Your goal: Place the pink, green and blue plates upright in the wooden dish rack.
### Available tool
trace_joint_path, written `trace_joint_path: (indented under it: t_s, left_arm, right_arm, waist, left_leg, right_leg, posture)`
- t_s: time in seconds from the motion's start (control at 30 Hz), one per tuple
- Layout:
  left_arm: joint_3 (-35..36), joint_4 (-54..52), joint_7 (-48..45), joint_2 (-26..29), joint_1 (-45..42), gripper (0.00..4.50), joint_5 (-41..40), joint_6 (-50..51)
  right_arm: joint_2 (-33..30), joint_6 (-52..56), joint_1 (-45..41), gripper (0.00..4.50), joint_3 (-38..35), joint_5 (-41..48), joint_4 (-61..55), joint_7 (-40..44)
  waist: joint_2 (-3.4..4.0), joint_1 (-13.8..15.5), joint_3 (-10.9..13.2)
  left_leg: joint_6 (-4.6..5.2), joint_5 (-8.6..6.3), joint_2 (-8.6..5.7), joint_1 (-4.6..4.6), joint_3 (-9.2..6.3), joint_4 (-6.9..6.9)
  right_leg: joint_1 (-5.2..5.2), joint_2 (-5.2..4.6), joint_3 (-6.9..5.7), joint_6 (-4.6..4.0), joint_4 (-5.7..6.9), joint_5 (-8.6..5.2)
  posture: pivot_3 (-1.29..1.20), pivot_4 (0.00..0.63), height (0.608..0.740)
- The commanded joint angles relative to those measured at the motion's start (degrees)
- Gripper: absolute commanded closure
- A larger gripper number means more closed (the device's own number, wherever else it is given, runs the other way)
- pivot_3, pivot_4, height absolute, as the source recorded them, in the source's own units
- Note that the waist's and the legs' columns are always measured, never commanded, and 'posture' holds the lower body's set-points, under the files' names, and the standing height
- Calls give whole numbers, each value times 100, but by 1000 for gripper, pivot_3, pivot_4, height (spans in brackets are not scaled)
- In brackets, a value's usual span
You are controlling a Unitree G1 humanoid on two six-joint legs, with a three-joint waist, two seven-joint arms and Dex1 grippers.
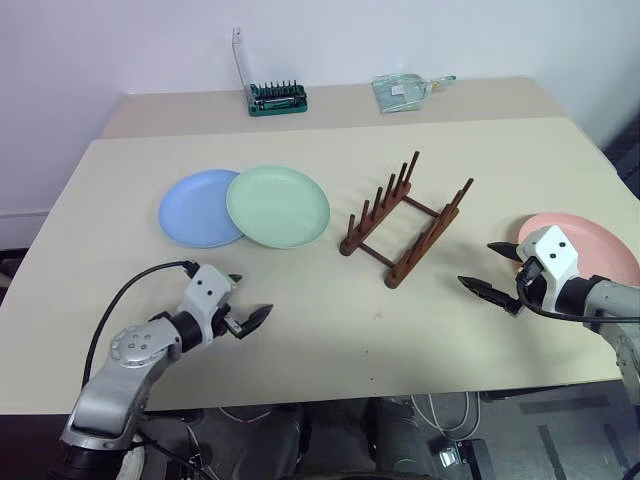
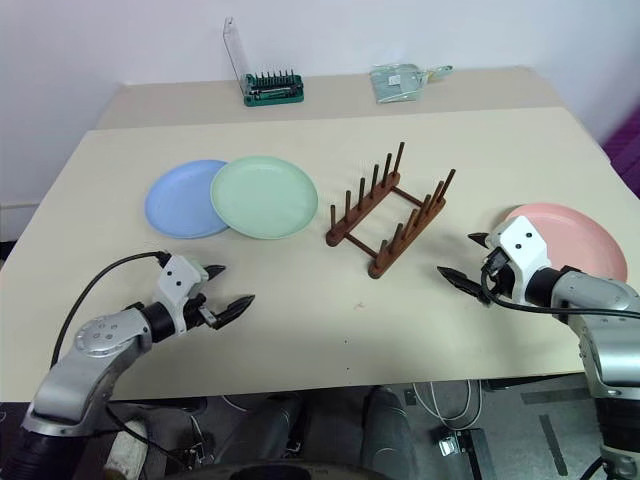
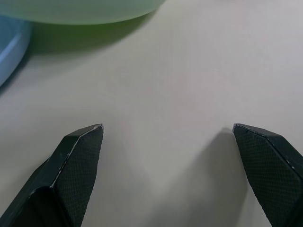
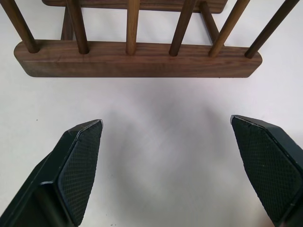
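Note:
The blue plate lies flat at the left of the table, and the green plate overlaps its right edge. The wooden dish rack stands empty in the middle, its pegs upright. At the right lies the pink plate, partly hidden behind my right wrist. My left gripper hovers open near the front edge, short of the green plate and the blue plate. My right gripper is open between rack and pink plate, facing the rack. Neither gripper holds anything.
A green tray of screwdriver bits with a raised clear lid and a clear plastic packet sit at the back. Bare tabletop stretches between my grippers, and the table's front edge runs just below them.

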Motion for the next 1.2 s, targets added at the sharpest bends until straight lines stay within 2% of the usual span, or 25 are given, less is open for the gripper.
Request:
trace_joint_path:
  t_s: [0.03, 0.27, 0.4, 0.5, 0.57, 0.6, 0.7, 0.77, 0.83, 0.97, 1.07, 1.17, 1.2]
  left_arm:
    - [146, -296, 17, 35, -4, 0, -128, 35]
    - [22, -304, -68, 52, 158, 0, -104, -112]
    - [-365, -456, -263, -5, 130, 0, -188, -49]
    - [-1083, -548, -288, -155, -222, 0, -3, 81]
    - [-1587, -415, -31, -502, -634, 0, 208, 329]
    - [-1807, -305, 149, -869, -910, 0, 227, 447]
    - [-2173, 71, 417, -1571, -1469, 0, 272, 725]
    - [-2619, 526, 660, -1977, -1913, 0, 607, 809]
    - [-2759, 982, 918, -2439, -2212, 0, 702, 908]
    - [-3068, 1708, 1457, -3023, -2485, 0, 1109, 1126]
    - [-3064, 2033, 1661, -3252, -2606, 0, 1259, 1128]
    - [-3029, 2264, 1632, -3337, -2741, 853, 1310, 992]
    - [-3033, 2293, 1606, -3344, -2756, 1307, 1311, 973]
  right_arm:
    - [24, -66, -161, 52, -51, 21, -115, -95]
    - [129, -26, -238, 52, 132, 56, -210, -127]
    - [176, 17, -139, 52, 206, 72, -361, -129]
    - [262, 236, 72, 52, 282, 206, -805, -151]
    - [224, 489, 320, 52, 264, 421, -1131, -19]
    - [137, 601, 546, 52, 229, 507, -1321, 95]
    - [-10, 837, 930, 52, 105, 654, -1699, 220]
    - [-104, 887, 1113, 52, -89, 731, -1856, 296]
    - [-154, 894, 1177, 52, -194, 725, -1895, 281]
    - [-96, 911, 1412, 52, -414, 682, -2059, 163]
    - [-34, 922, 1556, 52, -452, 677, -2197, 77]
    - [4, 870, 1644, 0, -399, 623, -2251, 7]
    - [4, 870, 1633, 0, -384, 618, -2250, -13]
  waist:
    - [0, -2, 0]
    - [0, -3, 0]
    - [0, 5, 0]
    - [1, 10, 0]
    - [3, 32, -1]
    - [1, 35, 0]
    - [-3, 29, -1]
    - [0, 17, -2]
    - [-2, 2, -2]
    - [-4, 25, -1]
    - [-6, 50, -2]
    - [-8, 44, -3]
    - [-8, 41, -3]
  left_leg:
    - [0, 0, 0, 0, 0, 0]
    - [-1, -1, 2, 0, 0, -1]
    - [-1, -1, 1, -1, 0, 1]
    - [-1, -1, 1, -1, -2, 0]
    - [-1, -1, 1, -2, -3, 1]
    - [0, -1, -1, -4, -4, 4]
    - [-1, 0, -3, -7, -6, 12]
    - [-2, 0, -3, -5, -4, 12]
    - [-1, 0, -1, -3, -3, 11]
    - [-1, 0, 0, -4, -3, 11]
    - [0, 0, -1, -3, -3, 15]
    - [1, -1, 0, 8, -4, 15]
    - [1, -1, 0, 14, -3, 15]
  right_leg:
    - [0, 0, 0, 0, 0, 0]
    - [-1, 1, 0, 0, 0, 0]
    - [1, 1, 0, 0, -1, 0]
    - [0, 1, -1, -1, 0, 0]
    - [1, 1, -1, 0, -1, 0]
    - [3, 1, -1, 0, -1, 0]
    - [6, 0, -2, 1, -3, 1]
    - [6, 0, -1, 1, -2, 1]
    - [6, 2, -1, 1, -2, 0]
    - [6, 3, -2, 2, -2, 0]
    - [15, 2, -1, 3, -9, 0]
    - [27, 2, -2, 4, -11, -1]
    - [32, 2, -3, 5, -10, -1]
  posture:
    - [0, 150, 740]
    - [0, 150, 740]
    - [0, 150, 740]
    - [0, 150, 740]
    - [0, 150, 740]
    - [0, 150, 740]
    - [0, 150, 740]
    - [0, 150, 740]
    - [0, 150, 740]
    - [0, 150, 740]
    - [0, 150, 740]
    - [0, 150, 740]
    - [0, 150, 740]
